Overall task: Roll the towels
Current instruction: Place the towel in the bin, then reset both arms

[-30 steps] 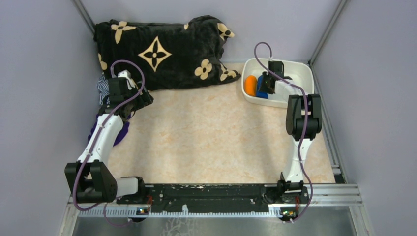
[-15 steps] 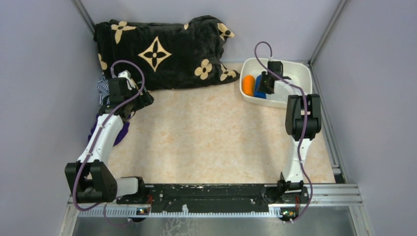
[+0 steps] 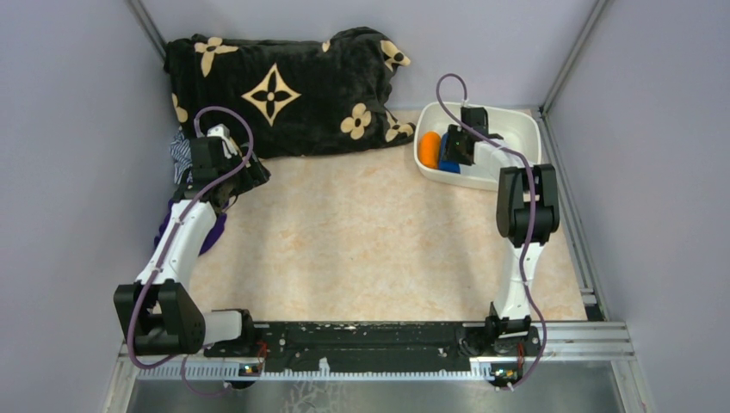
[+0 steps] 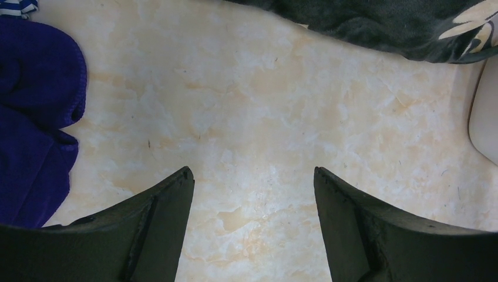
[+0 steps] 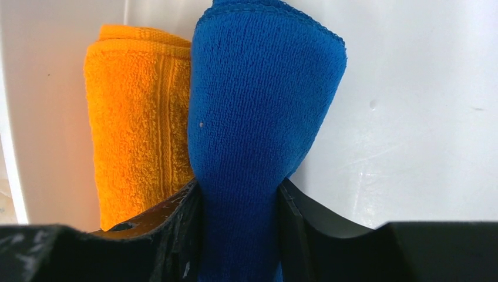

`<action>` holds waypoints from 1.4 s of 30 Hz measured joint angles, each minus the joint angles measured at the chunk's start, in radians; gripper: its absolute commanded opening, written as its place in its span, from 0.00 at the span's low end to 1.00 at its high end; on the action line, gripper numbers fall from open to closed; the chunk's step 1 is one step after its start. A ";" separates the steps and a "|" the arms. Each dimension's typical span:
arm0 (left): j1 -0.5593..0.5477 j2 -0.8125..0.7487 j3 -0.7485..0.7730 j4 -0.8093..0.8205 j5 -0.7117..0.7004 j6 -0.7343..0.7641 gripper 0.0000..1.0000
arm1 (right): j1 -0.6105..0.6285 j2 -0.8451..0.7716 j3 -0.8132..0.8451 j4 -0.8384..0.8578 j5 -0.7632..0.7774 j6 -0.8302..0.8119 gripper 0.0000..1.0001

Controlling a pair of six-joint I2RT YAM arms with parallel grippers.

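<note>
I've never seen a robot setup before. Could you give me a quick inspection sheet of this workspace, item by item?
Surface: beige marbled table; no spills seen.
Job's things: orange towel and blue towel, both rolled, side by side and touching inside the white tub at the far right.
Clutter: black blanket with tan flowers along the far edge; purple cloth and striped cloth by the left wall.
Grippers: left gripper open over the table, holding nothing; right gripper opening to let go of the blue towel.
Cables: purple cables loop over each arm; no snag seen.
Surroundings: plain lilac walls on three sides; nothing else seen.
</note>
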 measured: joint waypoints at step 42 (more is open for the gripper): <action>-0.015 -0.362 -0.048 -0.003 -0.091 0.040 0.94 | -0.087 -1.006 -0.455 0.066 0.019 0.041 0.91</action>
